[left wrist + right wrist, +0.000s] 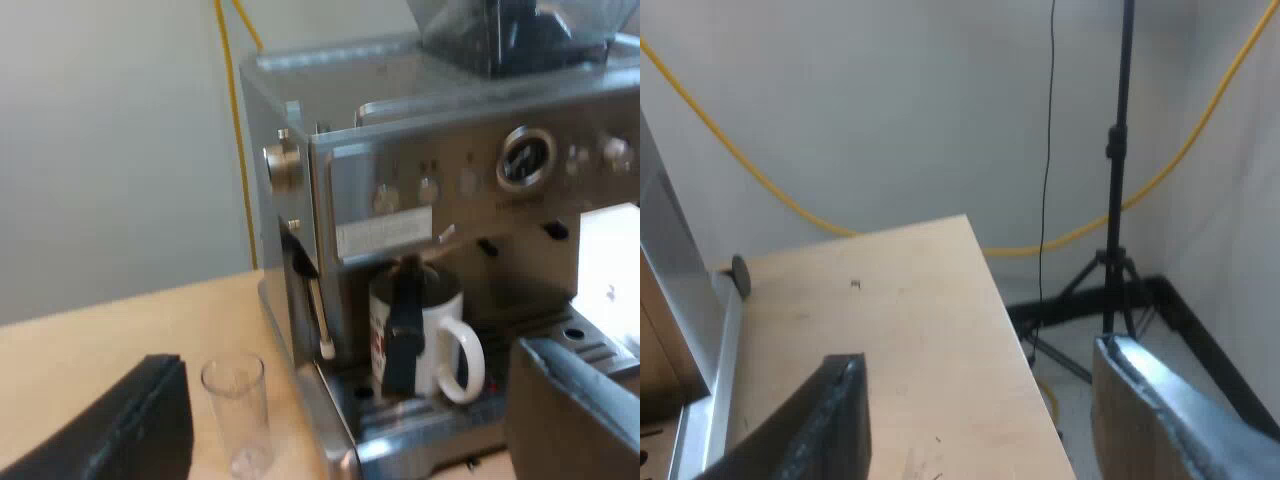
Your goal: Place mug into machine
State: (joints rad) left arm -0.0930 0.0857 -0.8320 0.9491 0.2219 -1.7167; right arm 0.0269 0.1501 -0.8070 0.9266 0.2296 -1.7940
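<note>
Standing on the drip tray [560, 335] of the espresso machine [430, 200], the mug [445, 310] is being viewed beyond the left claw [347, 356], well apart from it, in line with the gap between its spread fingers, which are gripping nothing. The mug is sitting upright, long axis vertical, with its handle turned away from the measuring glass [238, 410] on the worktop [120, 320]. The right claw [978, 358] is being held wide open and empty over the worktop's edge.
</note>
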